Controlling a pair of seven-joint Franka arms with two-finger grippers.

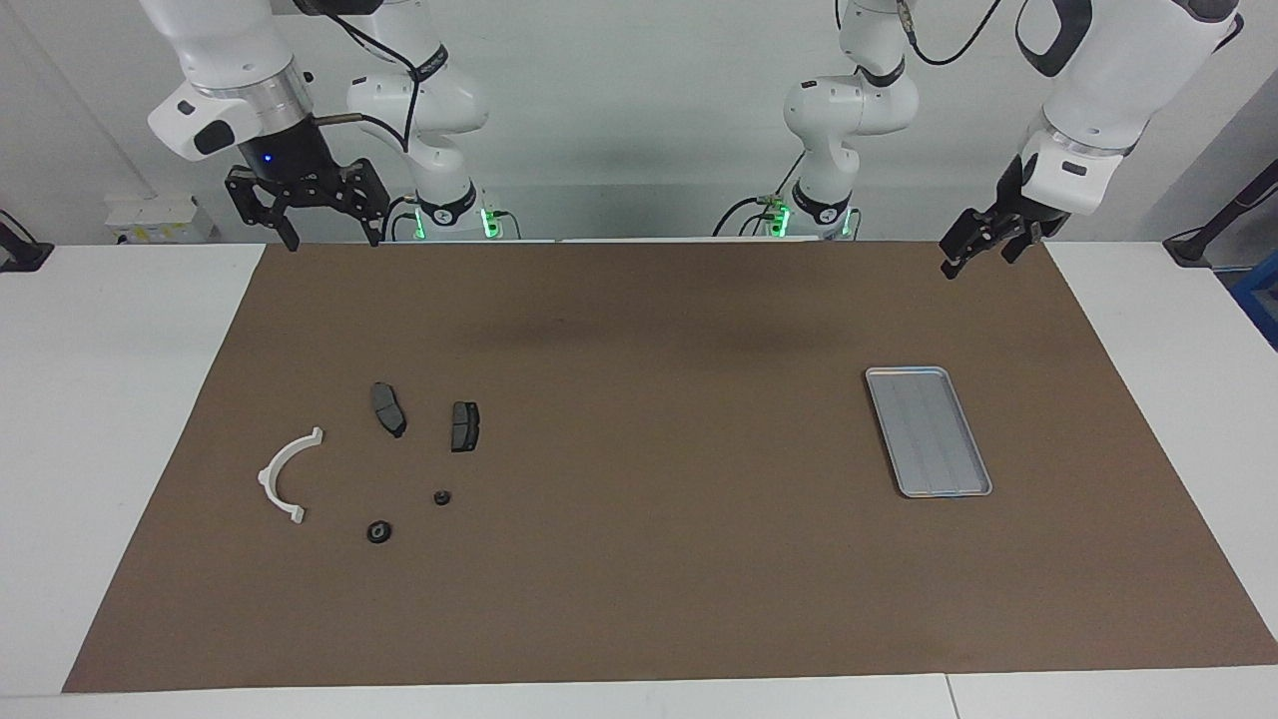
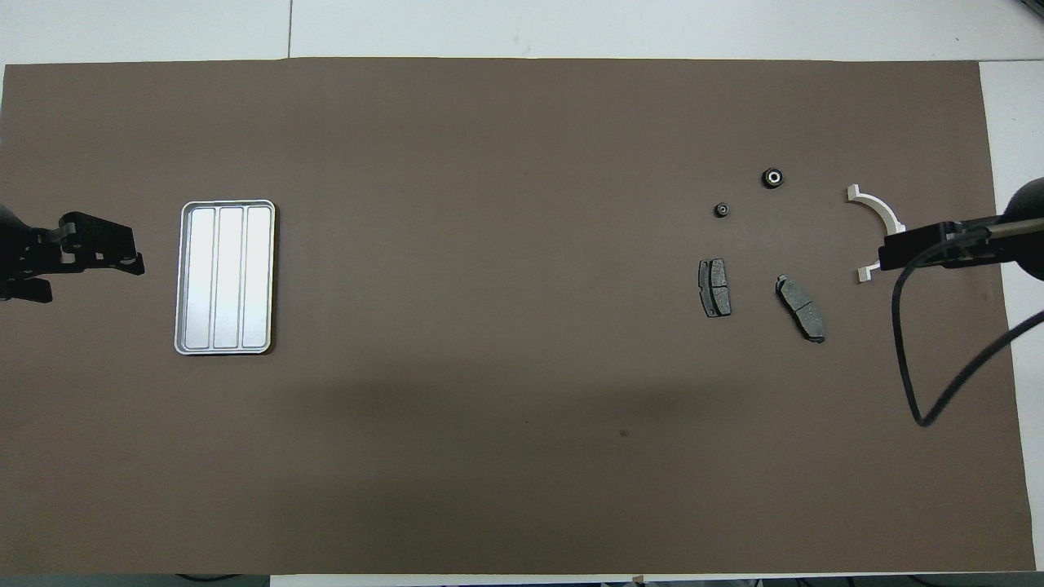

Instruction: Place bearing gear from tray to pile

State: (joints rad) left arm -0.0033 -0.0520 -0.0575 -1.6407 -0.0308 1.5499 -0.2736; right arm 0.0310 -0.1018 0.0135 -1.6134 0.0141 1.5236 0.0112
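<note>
Hiding bracket (image 2: 879,214) middle: right gripper (image 2: 893,253)

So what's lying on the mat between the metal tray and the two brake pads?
Nothing: the overhead view shows only bare brown mat between the tray and the brake pads.

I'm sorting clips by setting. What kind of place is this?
Probably a robotics lab bench: two white arms stand at a white table covered by a brown mat, with a metal tray and brake pads laid out.
</note>
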